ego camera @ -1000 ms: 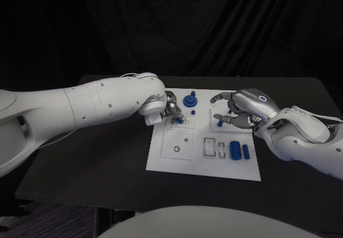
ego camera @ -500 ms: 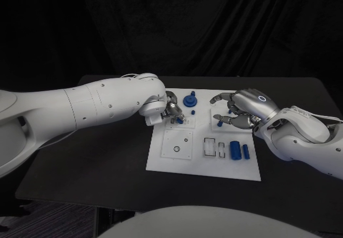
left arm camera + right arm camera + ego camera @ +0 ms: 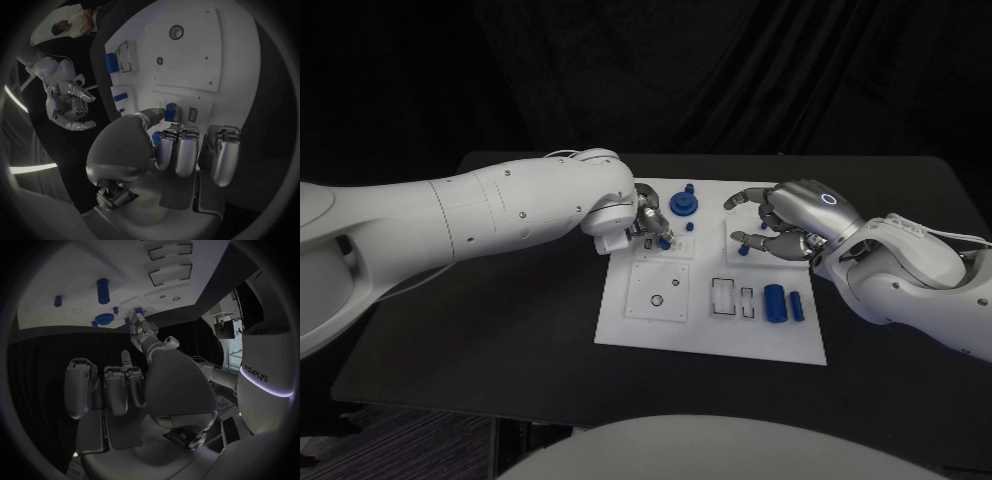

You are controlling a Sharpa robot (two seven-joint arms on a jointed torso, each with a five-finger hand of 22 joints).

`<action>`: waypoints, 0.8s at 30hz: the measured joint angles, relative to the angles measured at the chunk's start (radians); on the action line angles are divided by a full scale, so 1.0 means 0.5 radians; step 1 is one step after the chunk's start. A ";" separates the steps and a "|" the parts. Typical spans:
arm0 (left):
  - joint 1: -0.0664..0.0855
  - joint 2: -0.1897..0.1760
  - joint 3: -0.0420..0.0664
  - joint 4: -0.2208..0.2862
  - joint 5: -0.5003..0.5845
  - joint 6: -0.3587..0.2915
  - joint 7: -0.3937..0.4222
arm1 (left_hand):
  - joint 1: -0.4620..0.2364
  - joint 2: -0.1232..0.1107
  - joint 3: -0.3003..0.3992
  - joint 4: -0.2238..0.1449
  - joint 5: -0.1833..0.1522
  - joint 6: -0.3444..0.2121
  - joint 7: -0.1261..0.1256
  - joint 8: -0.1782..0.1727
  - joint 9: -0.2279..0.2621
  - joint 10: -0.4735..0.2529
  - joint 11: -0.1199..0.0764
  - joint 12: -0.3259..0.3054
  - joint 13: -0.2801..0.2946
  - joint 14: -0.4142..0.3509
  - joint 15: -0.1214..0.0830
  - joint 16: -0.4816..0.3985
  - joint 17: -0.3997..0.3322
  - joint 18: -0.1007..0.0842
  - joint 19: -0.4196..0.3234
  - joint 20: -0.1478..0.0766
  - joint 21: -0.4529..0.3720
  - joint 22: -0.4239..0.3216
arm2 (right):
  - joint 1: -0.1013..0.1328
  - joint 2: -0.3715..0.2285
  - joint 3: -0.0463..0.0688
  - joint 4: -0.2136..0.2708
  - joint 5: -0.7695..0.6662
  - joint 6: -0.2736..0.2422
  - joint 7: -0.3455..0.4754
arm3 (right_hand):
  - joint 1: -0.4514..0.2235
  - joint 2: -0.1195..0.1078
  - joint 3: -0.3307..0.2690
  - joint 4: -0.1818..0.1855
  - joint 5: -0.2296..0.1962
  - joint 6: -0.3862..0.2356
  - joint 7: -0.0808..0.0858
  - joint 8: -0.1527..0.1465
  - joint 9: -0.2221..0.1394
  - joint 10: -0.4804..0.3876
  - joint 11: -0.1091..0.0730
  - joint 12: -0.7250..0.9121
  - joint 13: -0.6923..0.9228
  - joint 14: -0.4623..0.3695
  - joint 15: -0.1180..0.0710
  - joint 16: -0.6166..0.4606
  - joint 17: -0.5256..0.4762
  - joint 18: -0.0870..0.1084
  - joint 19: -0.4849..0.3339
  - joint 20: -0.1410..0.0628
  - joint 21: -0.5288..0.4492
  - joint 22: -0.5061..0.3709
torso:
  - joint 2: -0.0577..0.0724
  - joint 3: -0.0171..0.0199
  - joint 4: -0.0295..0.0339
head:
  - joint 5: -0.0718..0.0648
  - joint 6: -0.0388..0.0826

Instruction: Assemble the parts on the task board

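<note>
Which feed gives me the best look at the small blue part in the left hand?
The left wrist view: the blue part sits pinched at the left hand fingertips. In the head view the hand mostly covers it; the right wrist view shows it tiny.

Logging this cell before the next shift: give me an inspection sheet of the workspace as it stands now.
Surface: black table, bare around the board.
Job's things: white task board mid-table; blue parts on it, including a round knobbed part at the far edge and two cylinders near the right edge.
Clutter: nothing seen.
Hands: left hand pinches a small blue part against the board; right hand curled over the board, contents unclear.
Cables: thin white ones along both arms.
Surroundings: black curtain behind.
</note>
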 measured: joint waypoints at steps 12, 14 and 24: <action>-0.002 0.001 0.000 -0.008 0.000 -0.003 0.012 | 0.004 0.004 0.000 0.000 -0.004 0.000 0.000 0.000 -0.001 0.000 0.000 0.000 0.000 0.000 0.000 0.000 0.000 0.000 0.000 0.000 0.000 0.000 | 0.000 0.004 0.000 0.000 0.000 0.007 -0.001 | 0.000 0.000 0.000 0.000 0.000 0.003 -0.003 0.000 -0.003 0.000 0.000 -0.002 0.000 0.000 0.000 -0.002 0.000 0.000 0.000 0.000 -0.012 0.000 | 0.000 0.0000 0.001 | 0.002 0.000; -0.003 0.002 0.000 -0.010 0.000 -0.003 0.013 | 0.005 0.004 0.000 0.000 -0.004 0.000 0.000 0.000 -0.001 0.000 0.000 0.000 0.000 0.000 0.000 0.000 0.000 0.000 0.000 0.000 0.000 0.000 | 0.000 0.004 0.000 -0.001 0.000 0.008 -0.001 | 0.000 0.000 0.000 0.000 0.000 0.003 -0.003 0.000 -0.004 0.000 0.000 -0.002 0.000 0.000 0.000 -0.002 0.000 0.000 0.000 0.000 -0.012 0.000 | 0.000 0.0000 0.001 | 0.002 0.000; -0.006 -0.003 0.002 -0.015 0.001 -0.002 0.015 | -0.001 0.014 -0.006 -0.006 -0.016 0.000 0.000 0.000 -0.001 0.000 0.000 0.000 0.000 0.000 0.000 0.000 0.000 0.000 0.000 0.000 0.000 0.000 | 0.000 0.002 0.000 -0.001 0.000 0.013 -0.003 | 0.000 0.000 0.000 0.000 0.000 0.003 -0.003 0.000 -0.007 0.000 0.000 -0.010 0.000 0.000 0.000 -0.015 0.000 0.000 0.000 0.000 -0.012 0.000 | -0.001 -0.0010 0.001 | 0.000 0.000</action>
